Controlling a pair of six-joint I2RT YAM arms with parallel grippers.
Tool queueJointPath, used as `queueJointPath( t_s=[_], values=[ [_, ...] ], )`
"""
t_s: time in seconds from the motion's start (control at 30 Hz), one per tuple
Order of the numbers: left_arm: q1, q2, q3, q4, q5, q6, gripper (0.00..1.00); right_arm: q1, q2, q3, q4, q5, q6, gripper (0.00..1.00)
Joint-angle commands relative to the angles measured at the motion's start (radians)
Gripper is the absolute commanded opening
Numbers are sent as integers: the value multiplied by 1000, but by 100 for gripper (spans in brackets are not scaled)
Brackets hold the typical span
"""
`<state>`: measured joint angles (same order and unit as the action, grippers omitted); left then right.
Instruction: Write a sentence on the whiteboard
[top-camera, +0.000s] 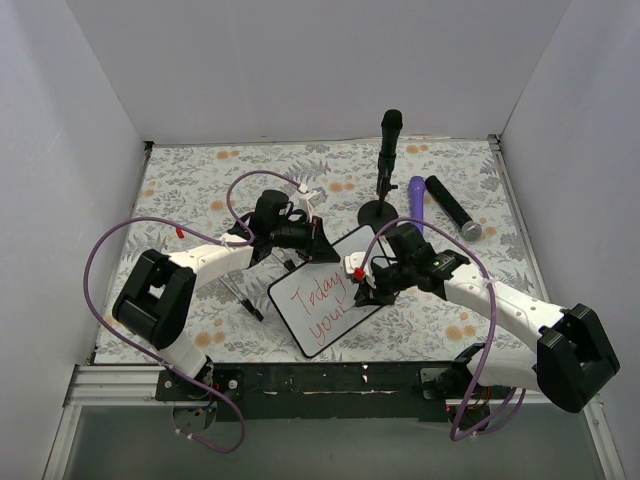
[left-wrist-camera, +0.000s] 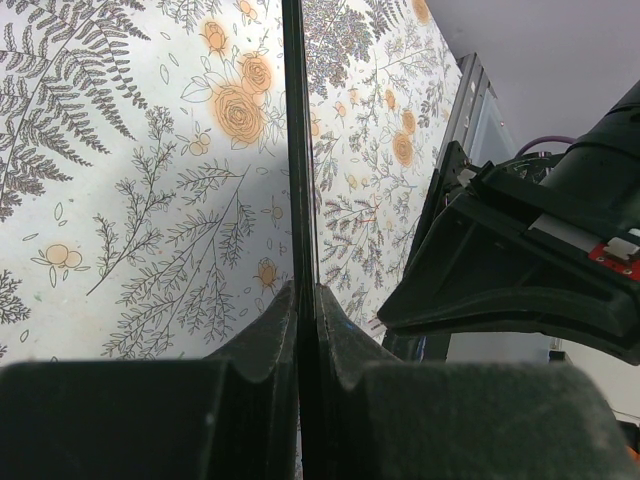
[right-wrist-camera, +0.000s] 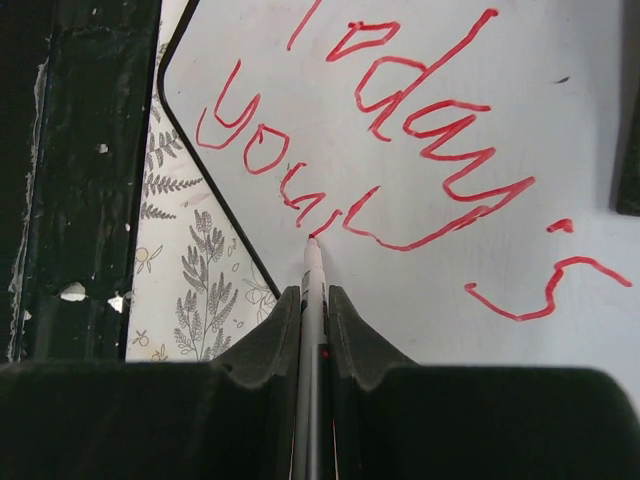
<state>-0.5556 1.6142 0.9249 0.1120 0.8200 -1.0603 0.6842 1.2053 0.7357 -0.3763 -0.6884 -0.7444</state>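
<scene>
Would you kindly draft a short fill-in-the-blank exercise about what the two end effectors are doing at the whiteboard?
1. The sentence on the whiteboard is written in ___ ink.
2. The right end effector is shut on a ___, whose tip touches the board.
3. The left end effector is shut on the edge of the ___.
4. The first word written is "___".
Missing words: red; marker; whiteboard; Today's.

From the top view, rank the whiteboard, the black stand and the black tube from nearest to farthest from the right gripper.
1. whiteboard: right under the right gripper, front centre.
2. black stand: just behind, mid-table.
3. black tube: farther back, to the right.
</scene>
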Motion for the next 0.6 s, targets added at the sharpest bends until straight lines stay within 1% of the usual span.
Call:
queueJointPath(
  t_s=[0.0,0.23,0.57],
  values=[
    [-1,-27,15,41,1,86,0,8,19,-7,-39,-11,-32,1],
    [0,-27,15,45,4,88,0,14,36,5,-39,-3,-29,1],
    [0,-23,15,48,10,82,0,15,5,21,57,41,36,1]
  ],
)
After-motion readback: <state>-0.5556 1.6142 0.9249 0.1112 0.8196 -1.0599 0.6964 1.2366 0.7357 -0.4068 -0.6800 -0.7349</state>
